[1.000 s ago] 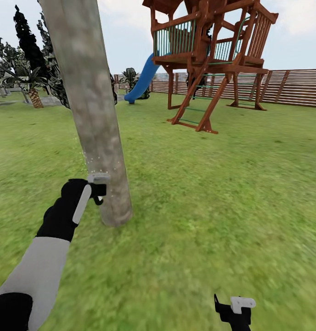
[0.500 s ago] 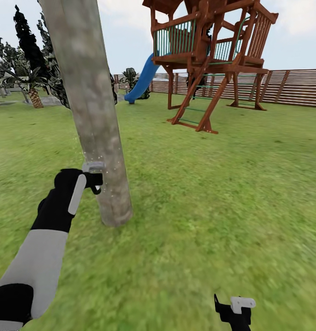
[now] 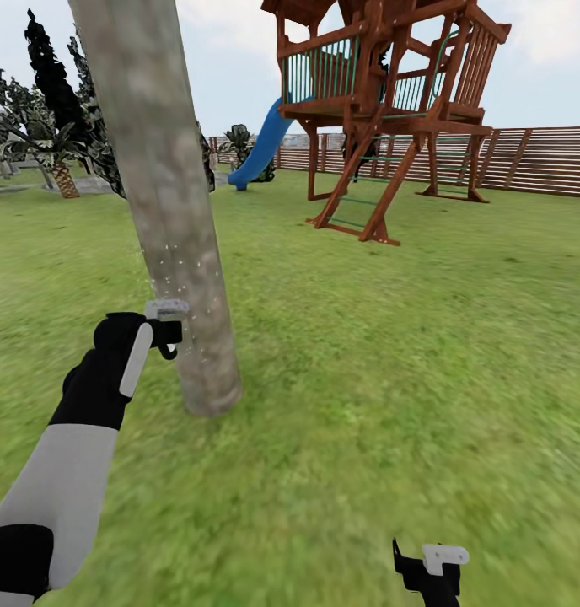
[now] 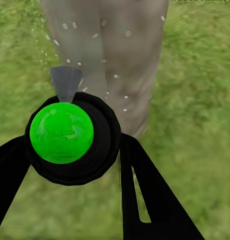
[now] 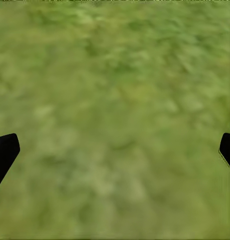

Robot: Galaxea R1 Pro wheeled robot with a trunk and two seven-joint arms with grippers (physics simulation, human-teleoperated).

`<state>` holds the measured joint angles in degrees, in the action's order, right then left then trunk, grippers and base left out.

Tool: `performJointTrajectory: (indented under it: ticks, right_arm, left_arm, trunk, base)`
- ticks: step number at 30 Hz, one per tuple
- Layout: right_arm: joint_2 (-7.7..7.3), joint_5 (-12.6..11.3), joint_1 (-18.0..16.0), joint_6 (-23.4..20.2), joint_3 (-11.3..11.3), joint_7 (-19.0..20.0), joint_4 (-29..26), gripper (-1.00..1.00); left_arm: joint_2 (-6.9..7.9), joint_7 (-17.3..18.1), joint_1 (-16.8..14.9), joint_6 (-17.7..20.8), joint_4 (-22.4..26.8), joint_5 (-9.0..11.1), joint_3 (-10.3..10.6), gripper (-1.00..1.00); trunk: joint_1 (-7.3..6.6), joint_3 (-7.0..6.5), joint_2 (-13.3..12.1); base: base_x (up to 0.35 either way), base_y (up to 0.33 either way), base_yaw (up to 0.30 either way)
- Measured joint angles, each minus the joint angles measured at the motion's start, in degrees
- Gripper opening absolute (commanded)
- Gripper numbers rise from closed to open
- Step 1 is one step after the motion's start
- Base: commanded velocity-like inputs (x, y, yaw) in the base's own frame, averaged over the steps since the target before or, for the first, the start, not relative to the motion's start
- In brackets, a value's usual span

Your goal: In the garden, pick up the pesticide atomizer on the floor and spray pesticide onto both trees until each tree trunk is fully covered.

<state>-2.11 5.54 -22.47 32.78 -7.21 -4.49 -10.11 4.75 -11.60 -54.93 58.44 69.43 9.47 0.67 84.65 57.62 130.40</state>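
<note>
The left tool [image 3: 165,330], clamped on the spray bottle [image 4: 72,137], sits just left of the tall, slightly leaning tree trunk [image 3: 168,211], nozzle aimed right at it amid white droplets, while the right tool [image 3: 429,566] hangs apart, far off.

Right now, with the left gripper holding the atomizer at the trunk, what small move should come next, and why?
Probably keep the left gripper at this height and spray on while the base shifts and turns a little. It is shut on the pesticide atomizer, aimed at the tree trunk, and white droplets speckle the bark above, beside and below the nozzle, so the rest of the trunk likely needs coverage.
</note>
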Motion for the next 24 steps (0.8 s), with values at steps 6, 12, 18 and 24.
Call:
performJointTrajectory:
  ticks: [6,12,18,24]
  right_arm:
    - [0.13,0.0,0.01,0.0,0.0,0.01,0.0,1.0]
    - [0.18,0.01,0.0,0.0,0.0,-0.01,0.0,1.0]
    - [0.18,0.06,0.01,0.0,0.0,0.0,0.0,1.0]
    - [0.18,0.01,0.0,0.0,0.0,0.01,0.0,1.0]
  left_arm:
    - [-0.01,-0.02,0.0,0.0,0.0,-0.16,-0.15,-1.0]
    - [-0.01,-0.09,0.0,0.0,0.0,-0.18,-0.11,-1.0]
    - [-0.02,-0.09,0.0,0.0,0.0,-0.21,0.03,-1.0]
    - [-0.03,-0.09,0.0,-0.01,0.0,-0.21,0.03,-1.0]
  trunk:
    - [0.0,0.0,0.0]
    - [0.0,0.0,0.0]
    - [0.0,0.0,0.0]
    - [0.0,0.0,0.0]
  base:
    - [0.156,-0.229,0.065]
    - [0.087,-0.267,0.27]
    - [0.053,-0.269,0.278]
    - [0.002,-0.273,0.077]
